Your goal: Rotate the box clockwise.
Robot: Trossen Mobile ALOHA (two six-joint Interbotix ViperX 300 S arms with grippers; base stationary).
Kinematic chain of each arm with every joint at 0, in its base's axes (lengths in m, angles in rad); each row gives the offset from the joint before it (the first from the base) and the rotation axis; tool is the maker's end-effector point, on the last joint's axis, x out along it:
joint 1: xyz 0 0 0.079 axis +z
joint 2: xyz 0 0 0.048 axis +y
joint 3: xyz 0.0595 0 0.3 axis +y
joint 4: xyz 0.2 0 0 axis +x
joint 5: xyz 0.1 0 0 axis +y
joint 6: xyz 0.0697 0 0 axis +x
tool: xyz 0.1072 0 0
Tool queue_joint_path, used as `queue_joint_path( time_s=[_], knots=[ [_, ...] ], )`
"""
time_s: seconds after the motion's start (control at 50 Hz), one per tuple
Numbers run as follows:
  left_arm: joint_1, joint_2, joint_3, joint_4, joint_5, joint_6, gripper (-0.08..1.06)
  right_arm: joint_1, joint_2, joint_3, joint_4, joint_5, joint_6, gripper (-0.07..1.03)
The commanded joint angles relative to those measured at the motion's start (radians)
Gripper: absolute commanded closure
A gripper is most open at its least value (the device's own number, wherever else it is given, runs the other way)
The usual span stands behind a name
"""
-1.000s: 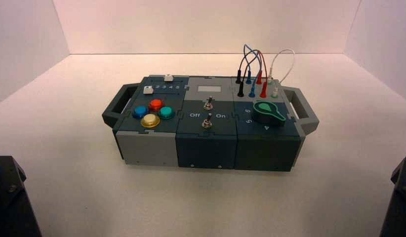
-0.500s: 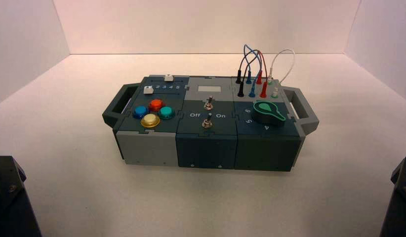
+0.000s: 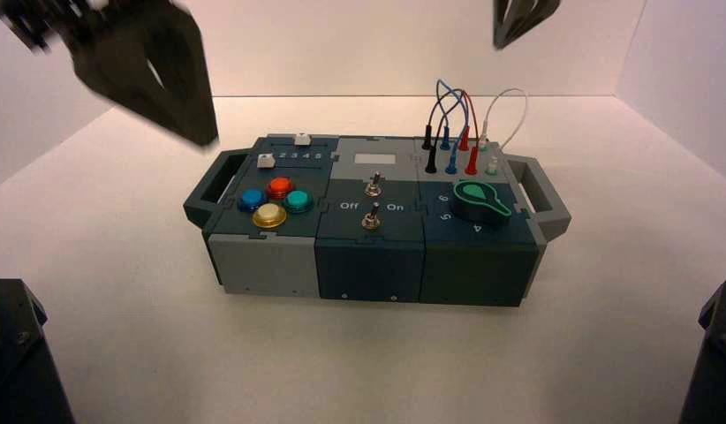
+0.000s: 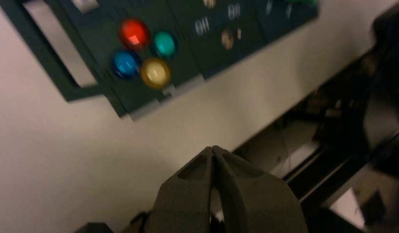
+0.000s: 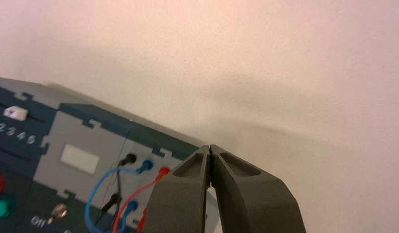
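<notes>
box [image 3: 368, 216] mid-bench, long axis L–R, handles at ends | L gripper [image 4: 213, 151] fingers pressed together, high over L handle [image 3: 209, 187], nearer | R gripper [image 5: 209, 149] fingers pressed together, up behind wires [image 3: 457, 115] | no contact yet

On the box [image 3: 368, 225], "Off" and "On" flank the near toggle switch [image 3: 370, 217] in the middle panel. The digits "2 3 4 5" run beside the white slider [image 5: 15, 112] on its track. Numbers "6", "5", "4" ring the green knob [image 3: 480, 201].
</notes>
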Motion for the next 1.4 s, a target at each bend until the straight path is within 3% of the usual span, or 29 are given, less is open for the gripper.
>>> queue_joint_path(
  time_s=[0.02, 0.32, 0.68, 0.94, 1.4],
  knots=[
    [-0.025, 0.054, -0.011, -0.003, -0.011, -0.006, 1.01, 0.005, 0.037, -0.057, 0.003, -0.009, -0.002, 0.99],
    [-0.071, 0.235, -0.035, -0.002, -0.051, 0.017, 1.01, 0.005, 0.181, -0.133, 0.005, -0.011, -0.003, 0.99],
    [-0.141, 0.411, -0.061, -0.002, -0.067, 0.034, 1.01, 0.005, 0.328, -0.167, 0.006, -0.011, -0.003, 0.98],
    [-0.143, 0.491, -0.074, 0.002, -0.092, 0.044, 1.01, 0.005, 0.367, -0.166, 0.017, -0.018, -0.003, 0.98],
    [-0.143, 0.604, -0.109, 0.031, -0.152, 0.046, 1.01, 0.026, 0.380, -0.135, 0.035, -0.018, -0.005, 0.98]
  ],
)
